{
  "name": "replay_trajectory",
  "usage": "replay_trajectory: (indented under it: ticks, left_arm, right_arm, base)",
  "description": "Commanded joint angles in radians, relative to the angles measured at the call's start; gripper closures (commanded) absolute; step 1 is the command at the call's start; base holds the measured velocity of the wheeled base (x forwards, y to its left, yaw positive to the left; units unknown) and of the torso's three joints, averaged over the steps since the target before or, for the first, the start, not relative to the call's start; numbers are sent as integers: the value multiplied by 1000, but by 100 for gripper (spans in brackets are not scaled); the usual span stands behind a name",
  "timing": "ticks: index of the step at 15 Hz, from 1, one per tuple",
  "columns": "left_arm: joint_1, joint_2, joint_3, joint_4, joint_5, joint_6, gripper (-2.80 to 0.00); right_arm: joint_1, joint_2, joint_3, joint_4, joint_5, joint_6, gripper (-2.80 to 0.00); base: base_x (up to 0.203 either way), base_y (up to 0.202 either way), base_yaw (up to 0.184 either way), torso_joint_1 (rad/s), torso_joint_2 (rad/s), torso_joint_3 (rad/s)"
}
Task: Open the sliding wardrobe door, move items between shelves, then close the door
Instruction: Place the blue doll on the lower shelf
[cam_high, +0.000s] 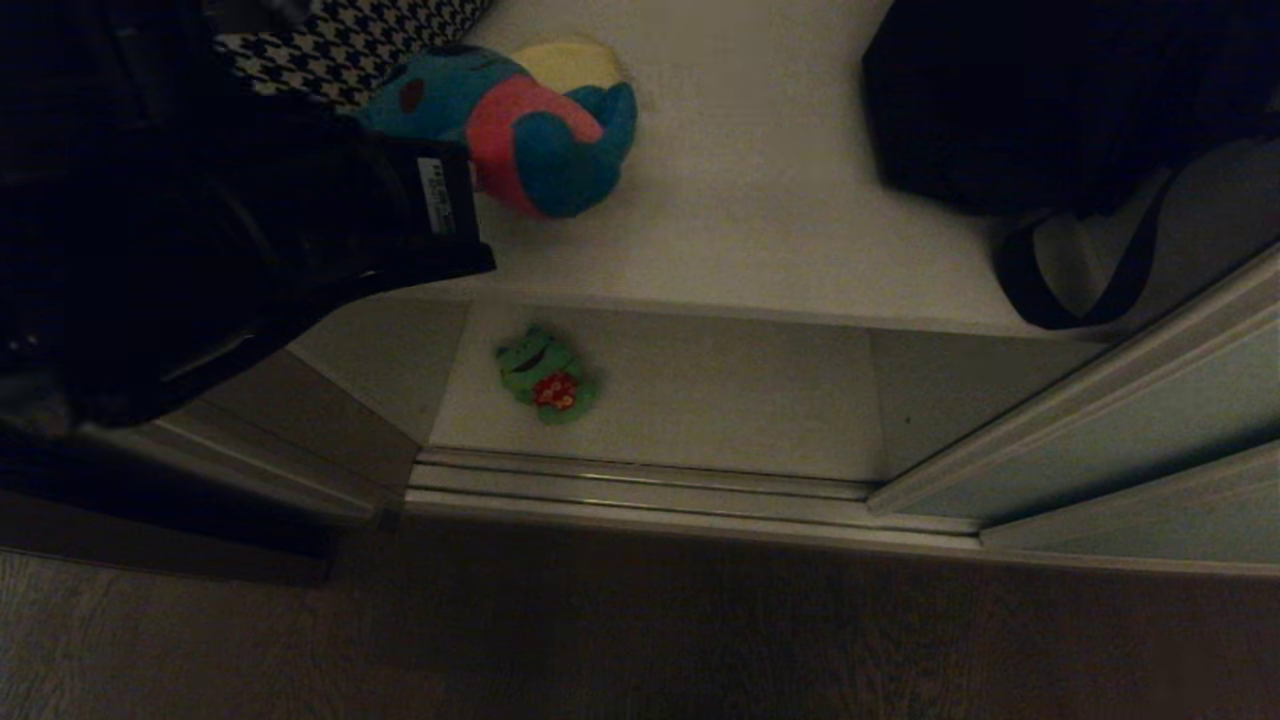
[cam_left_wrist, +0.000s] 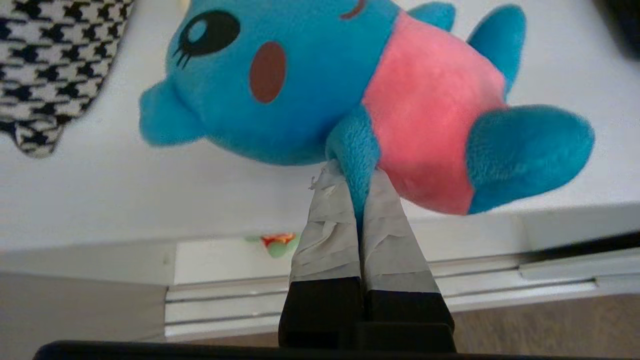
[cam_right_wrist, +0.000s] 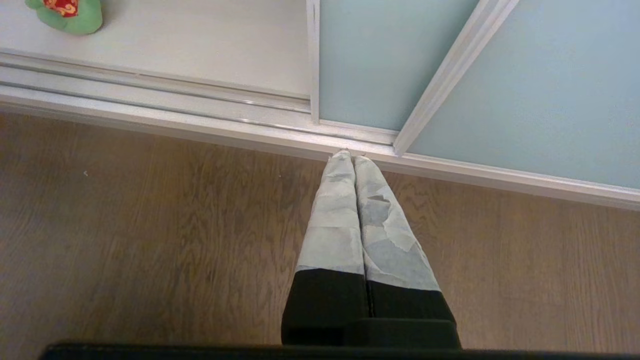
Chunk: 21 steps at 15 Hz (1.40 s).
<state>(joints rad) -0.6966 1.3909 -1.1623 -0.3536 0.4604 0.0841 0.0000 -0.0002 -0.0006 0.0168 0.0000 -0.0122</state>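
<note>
blue toy (cam_left_wrist: 320, 85) pinched by one limb, over upper shelf (cam_high: 760, 200).
left gripper (cam_left_wrist: 350, 175) fingers clamped on its arm; thin hold, so carry slowly. right gripper (cam_right_wrist: 352, 159) fingers together, parked over the floor.

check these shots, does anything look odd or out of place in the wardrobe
Nothing is spilled or broken. The only oddity: the blue plush toy with a pink belly hangs by one thin limb pinched in the left claw above the upper off-white shelf. The small green plush toy with red lies alone on the lower board.
</note>
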Motion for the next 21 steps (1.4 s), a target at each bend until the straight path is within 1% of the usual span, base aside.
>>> replay_trajectory:
  ticks: [1,12,14,17,18,21]
  left_arm:
    - [2,-33,34,-4,3,-13,0]
    - [3,-26,24,-4,-8,-17,0]
    - [3,-24,29,-6,-9,-17,0]
    - [3,-23,35,-11,-11,-17,0]
    - [3,-23,33,-13,-11,-17,0]
    - [3,-26,36,-8,-11,-18,0]
  right_arm:
    - [0,0,0,0,0,0,0]
    - [0,0,1,0,0,0,0]
    - [0,0,-1,0,0,0,0]
    - [0,0,0,0,0,0,0]
    - [0,0,1,0,0,-2,0]
    - [0,0,-1,0,0,0,0]
  base:
    - [0,0,0,0,0,0]
    - [0,0,0,0,0,0]
    - [-61,69,-11,3,0,2]
    - [-157,179,-2,5,4,2]
    - [-27,116,20,-7,7,7]
    - [0,0,0,0,0,0]
